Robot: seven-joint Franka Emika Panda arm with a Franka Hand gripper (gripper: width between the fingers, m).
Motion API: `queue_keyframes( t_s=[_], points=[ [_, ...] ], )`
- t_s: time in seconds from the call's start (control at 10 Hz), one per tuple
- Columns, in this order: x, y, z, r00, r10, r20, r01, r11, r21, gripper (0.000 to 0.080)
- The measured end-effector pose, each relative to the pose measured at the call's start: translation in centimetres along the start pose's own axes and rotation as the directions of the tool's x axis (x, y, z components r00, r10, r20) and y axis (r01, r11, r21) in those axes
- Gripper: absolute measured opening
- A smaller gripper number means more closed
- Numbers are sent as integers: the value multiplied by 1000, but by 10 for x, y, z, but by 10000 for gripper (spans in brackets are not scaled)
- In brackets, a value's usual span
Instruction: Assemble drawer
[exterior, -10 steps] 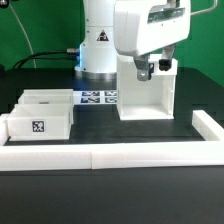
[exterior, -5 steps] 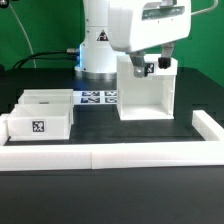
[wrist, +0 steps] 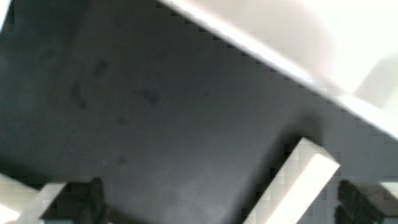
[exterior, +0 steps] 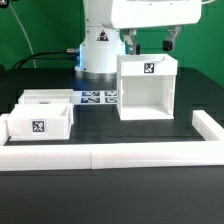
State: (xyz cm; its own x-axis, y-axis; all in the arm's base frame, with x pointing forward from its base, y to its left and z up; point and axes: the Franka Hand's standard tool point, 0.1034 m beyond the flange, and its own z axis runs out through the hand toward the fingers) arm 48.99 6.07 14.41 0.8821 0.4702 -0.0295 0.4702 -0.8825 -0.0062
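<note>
1. The fingers (exterior: 129, 42) are spread wide and nothing is held. They hang above the shell (exterior: 148, 95), clear of its rim. In the wrist view the fingers (wrist: 313, 180) are likewise apart, with dark counter (wrist: 143, 90) and a strip of white wall between them.
2. In the exterior view the shell is stood on the counter (exterior: 110, 128) at about three o'clock from the scene's middle. Its opening appears to be turned toward the camera, and a tag (exterior: 150, 67) is shown on the band above it.
3. The trays are set close together at nine o'clock from the shell and well apart from it. The near tray (exterior: 38, 125) lies at six o'clock from the far tray (exterior: 52, 97). Whether they touch cannot be told. The marker board (exterior: 98, 98) lies between the trays and the shell, toward twelve o'clock.
4. No tray is fitted into the shell yet, so the step in hand is judged to be a reach for a tray.
5. To do it well, the fingers should be carried across high enough to clear the shell's rim. They should then be lowered astride one thin tray wall and closed squarely, so that the tray is not twisted as it is lifted. The near tray is judged the freer to reach. The low wall (exterior: 120, 152) at six o'clock should be kept clear of.
6. No brand or word can be read. Only black-and-white square patterns are carried by the tags, and the dark mark on the robot's base (exterior: 97, 40) is too small to be made out.
</note>
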Motion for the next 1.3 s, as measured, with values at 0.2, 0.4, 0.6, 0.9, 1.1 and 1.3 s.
queue_keyframes(
  t_s=[0.2,0.4,0.6,0.9,1.1,1.3],
  points=[
    [0,-1,1,1000,-6,-5,6,1000,-4,649],
    [0,-1,1,1000,-6,-5,6,1000,-4,650],
    [-5,-3,0,995,103,-8,-103,995,8,650],
    [-28,-36,0,930,368,8,-368,930,-12,650],
    [-35,-60,6,893,449,23,-449,893,-17,650],
    [-42,-84,17,871,491,21,-491,871,-15,650]
  ],
)
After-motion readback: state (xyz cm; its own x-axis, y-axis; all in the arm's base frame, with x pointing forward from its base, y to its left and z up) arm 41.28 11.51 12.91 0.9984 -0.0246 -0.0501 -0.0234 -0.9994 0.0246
